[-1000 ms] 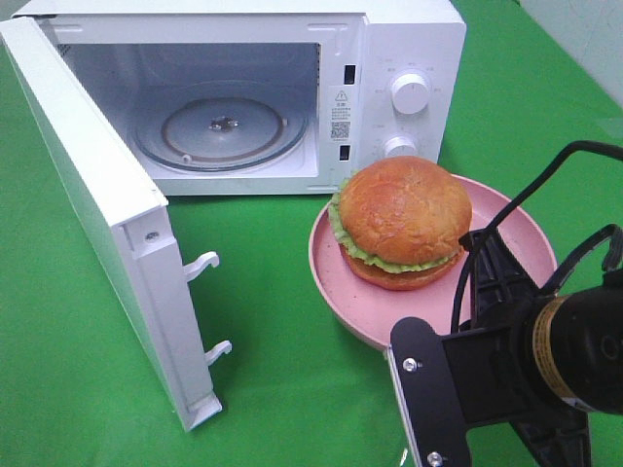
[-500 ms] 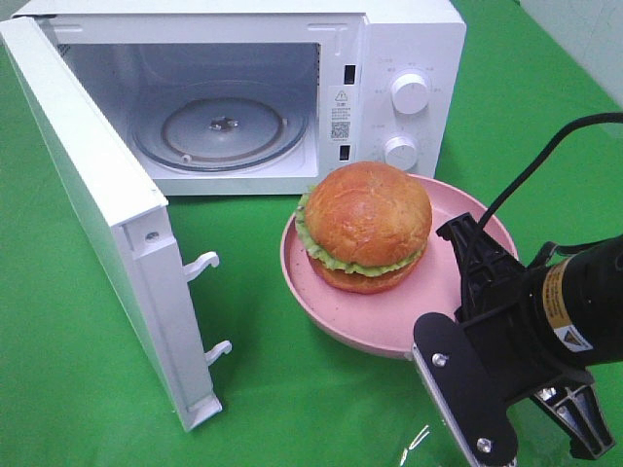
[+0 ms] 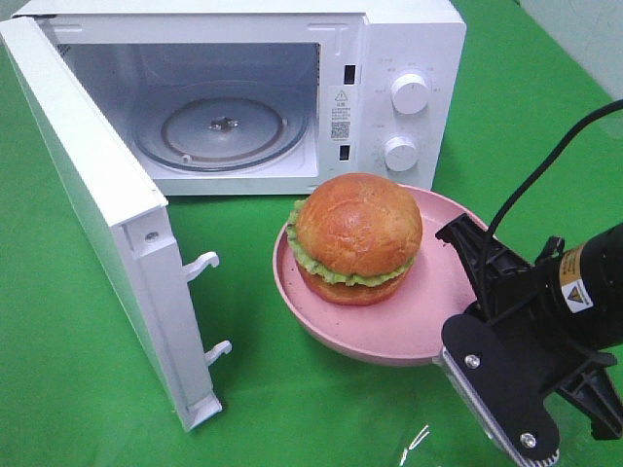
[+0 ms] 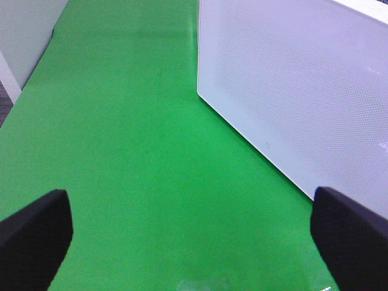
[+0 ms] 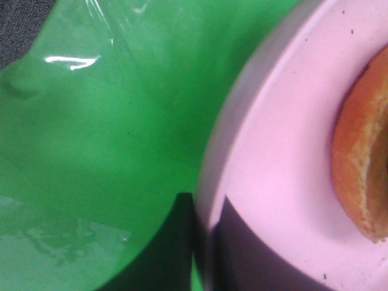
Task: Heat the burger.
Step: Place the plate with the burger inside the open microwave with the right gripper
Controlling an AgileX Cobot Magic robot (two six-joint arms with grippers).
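The burger [image 3: 357, 236] sits on the pink plate [image 3: 389, 331], just in front of the open microwave [image 3: 409, 39], below its dials. The right gripper [image 3: 465, 243] is clamped on the plate's rim. The left gripper [image 4: 194, 242] hangs wide open over the green surface [image 4: 133, 121], near the microwave's door [image 4: 291, 91].

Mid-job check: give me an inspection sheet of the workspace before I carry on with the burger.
Surface: green cloth covers all of the table that shows.
Job's things: burger sits on the pink plate, in front of the microwave; door wide open, glass turntable bare.
Clutter: nothing seen.
Grippers: right pincer shut on the plate's rim; left pincer open, holding nothing, over the cloth.
Cables: black cable arcs off the right arm.
Surroundings: pale wall at the far right corner.
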